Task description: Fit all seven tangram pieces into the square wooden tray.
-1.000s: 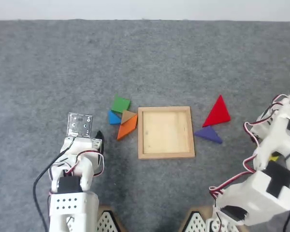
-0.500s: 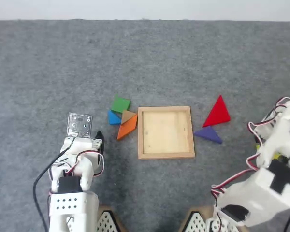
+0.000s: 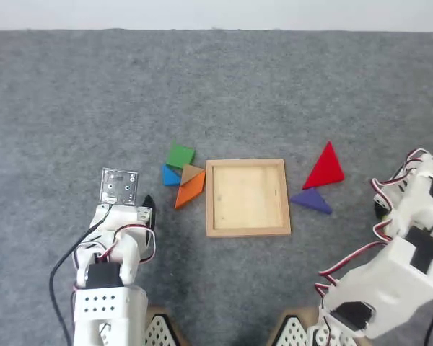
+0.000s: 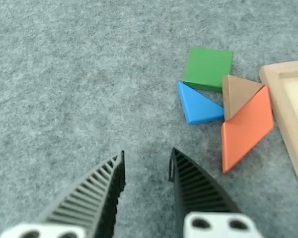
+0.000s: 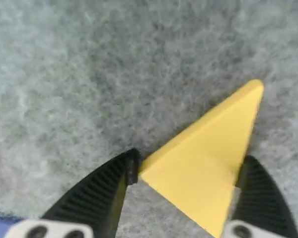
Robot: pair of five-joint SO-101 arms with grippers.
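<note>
Biggest thing here is the table (image 3: pixel 274 86), covered all over in grey felt-like stuff. Then the two white arms at the near edge. The left arm (image 3: pixel 108 288) sits near the left corner, with its gripper (image 4: pixel 147 152) low over bare felt a little way off from the left cluster of pieces. Its black fingers (image 4: pixel 109 183) are spread apart with just grey between them. The right arm (image 3: pixel 404 281) is way over at the right edge, well apart from the tray. Its gripper (image 5: pixel 188 166) has the yellow triangle (image 5: pixel 208 173) between its fingers, one on each side and but not pinching it yet. Can't tell whether that piece is lifted or flat on the felt.

The square wooden tray (image 3: pixel 247 163) is in the middle of the table, its plain wood floor showing.

To its right are the red triangle (image 3: pixel 325 169), standing on a corner-ish angle, and the purple triangle (image 3: pixel 312 200) just below it, tips nearly meeting, both beside the tray's right rim.

On the left, the orange parallelogram (image 3: pixel 190 189) is right up against the tray's left rim. The green square (image 3: pixel 180 156), blue triangle (image 3: pixel 170 175) and little brown triangle (image 3: pixel 190 173) are bunched together touching it.
</note>
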